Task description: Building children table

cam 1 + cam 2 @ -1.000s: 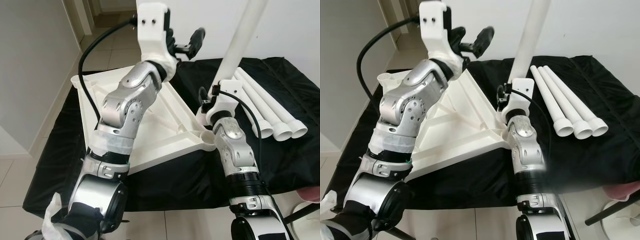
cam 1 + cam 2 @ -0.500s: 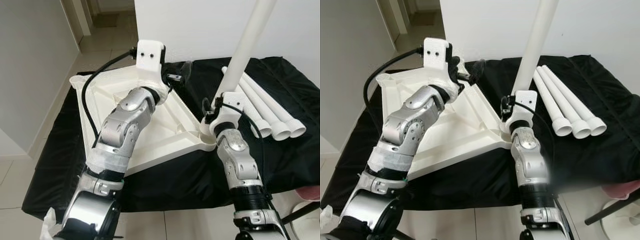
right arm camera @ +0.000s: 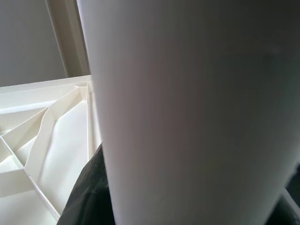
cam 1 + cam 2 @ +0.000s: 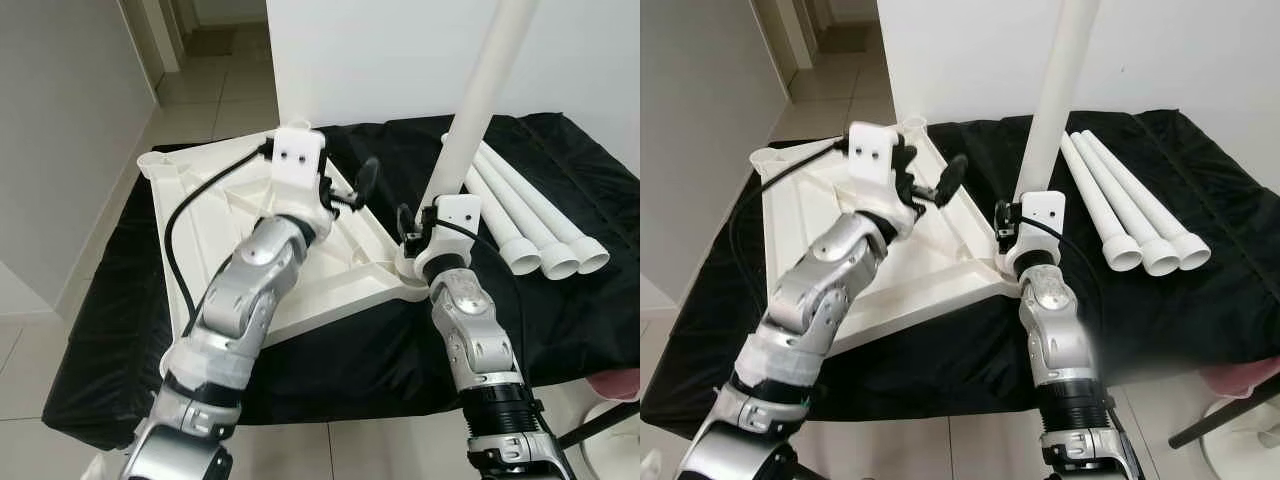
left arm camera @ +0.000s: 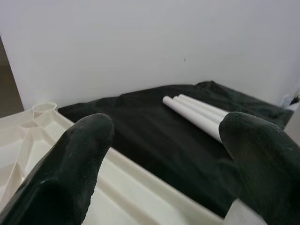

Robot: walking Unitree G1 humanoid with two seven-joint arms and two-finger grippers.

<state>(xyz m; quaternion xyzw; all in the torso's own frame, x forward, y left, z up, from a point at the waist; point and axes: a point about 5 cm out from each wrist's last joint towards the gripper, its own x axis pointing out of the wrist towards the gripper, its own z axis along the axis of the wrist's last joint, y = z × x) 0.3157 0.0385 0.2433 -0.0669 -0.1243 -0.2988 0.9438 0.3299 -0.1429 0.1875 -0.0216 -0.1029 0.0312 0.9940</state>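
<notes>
An upturned white tabletop (image 4: 215, 215) lies ribbed side up on a black cloth (image 4: 560, 300). The right gripper (image 4: 418, 232) is clamped on a white leg (image 4: 470, 110), held upright with its foot at the tabletop's near corner socket (image 4: 412, 272), at about 4 o'clock on the tabletop. The left gripper (image 4: 350, 190) hovers over the tabletop's right edge, its fingers (image 5: 79, 159) spread apart and holding nothing. Three spare legs (image 4: 540, 225) lie side by side on the cloth at 3 o'clock, well apart from both grippers.
</notes>
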